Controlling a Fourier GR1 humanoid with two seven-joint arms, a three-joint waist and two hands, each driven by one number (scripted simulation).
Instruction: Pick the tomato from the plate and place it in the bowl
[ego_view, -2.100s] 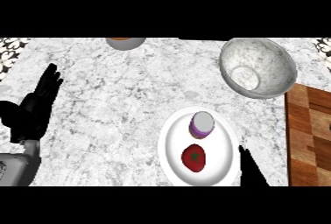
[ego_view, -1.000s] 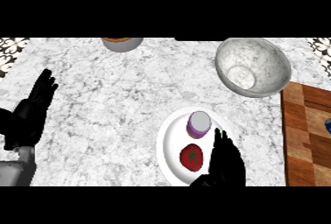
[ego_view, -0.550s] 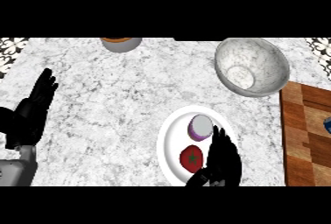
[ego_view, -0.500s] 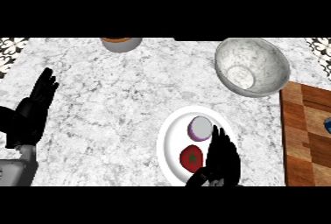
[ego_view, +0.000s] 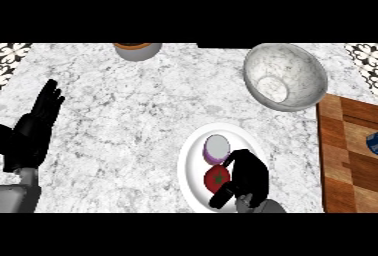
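Curling round the tomato (ego_view: 216, 178) on the plate (ego_view: 193, 150), right hand (ego_view: 247, 175) should seat fingers fully and avoid the purple can (ego_view: 217, 149) before lifting toward the bowl (ego_view: 286, 76); left hand (ego_view: 35, 127) rests, fingers straight.

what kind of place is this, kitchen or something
Most likely a kitchen counter. The marble countertop carries a white plate with a tomato and a purple can, a large marbled bowl stands further back, and a wooden cutting board lies at the right edge.
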